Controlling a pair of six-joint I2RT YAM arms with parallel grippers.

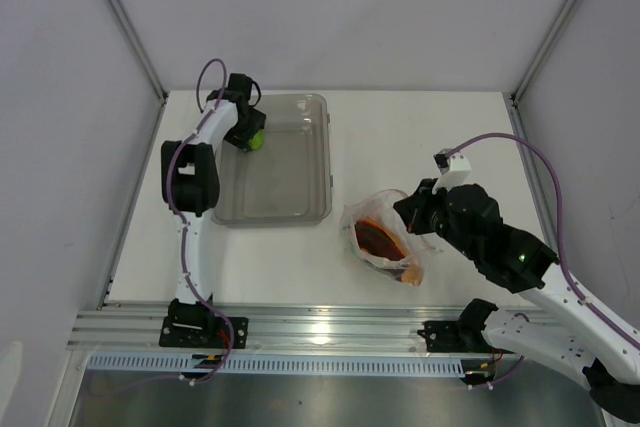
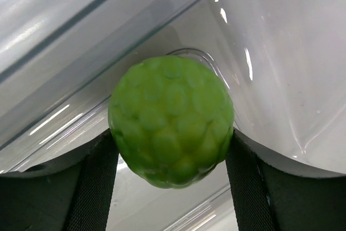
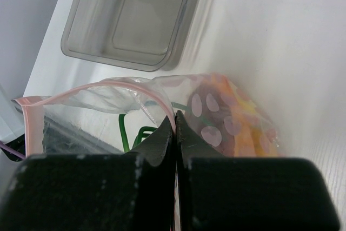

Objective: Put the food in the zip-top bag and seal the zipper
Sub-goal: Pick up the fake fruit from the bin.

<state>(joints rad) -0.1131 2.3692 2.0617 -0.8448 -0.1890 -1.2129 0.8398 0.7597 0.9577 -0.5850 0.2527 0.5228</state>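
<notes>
My left gripper (image 1: 254, 137) is shut on a bumpy green custard apple, held at the far left corner of the clear bin (image 1: 290, 209); the custard apple also shows in the top view (image 1: 257, 139). My right gripper (image 3: 175, 118) is shut on the pink-red zipper strip (image 3: 102, 86) of the transparent zip-top bag (image 1: 385, 237), holding its mouth open toward the left. Inside the bag I see the dark-red and tan slice (image 1: 380, 240), orange and yellow pieces (image 3: 246, 128) and a green stalk (image 3: 125, 131).
The rigid clear grey bin (image 3: 135, 52) lies left of the bag on the white table (image 1: 420, 137). Grey walls enclose the table on three sides. An aluminium rail (image 1: 320, 329) runs along the near edge.
</notes>
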